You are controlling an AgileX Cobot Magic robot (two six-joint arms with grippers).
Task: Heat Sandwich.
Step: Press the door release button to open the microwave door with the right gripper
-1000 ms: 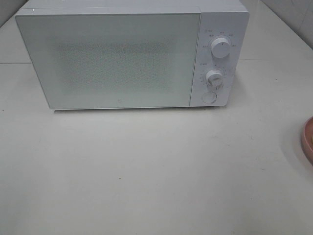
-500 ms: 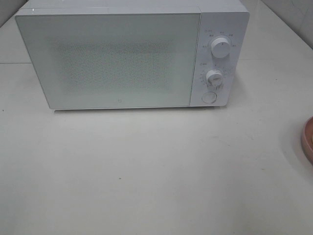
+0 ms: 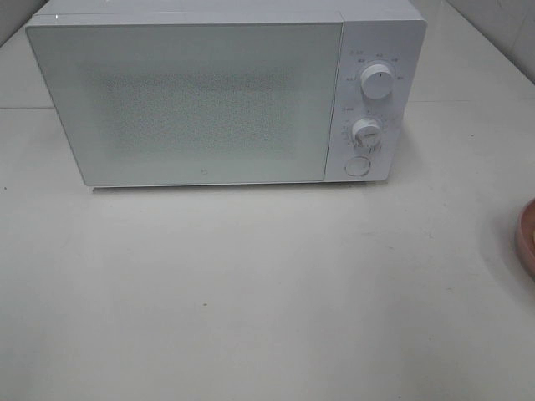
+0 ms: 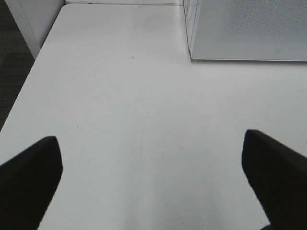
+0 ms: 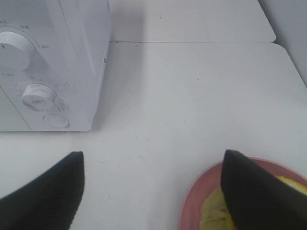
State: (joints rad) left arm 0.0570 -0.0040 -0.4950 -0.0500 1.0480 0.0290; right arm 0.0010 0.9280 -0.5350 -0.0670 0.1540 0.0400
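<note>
I see L fingers [image 4: 29, 178] wide open, empty, over worktop [image 4: 144, 96]. R fingers [image 5: 44, 191] open too, empty, by sandwich [image 5: 211, 215] on pink plate [image 5: 192, 196].

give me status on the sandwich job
Left gripper and right gripper: jaws open, empty. Sandwich on pink plate, by right gripper, untouched. Microwave door shut.

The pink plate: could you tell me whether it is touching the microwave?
Apart: the right wrist view shows bare table between pink plate and microwave.
</note>
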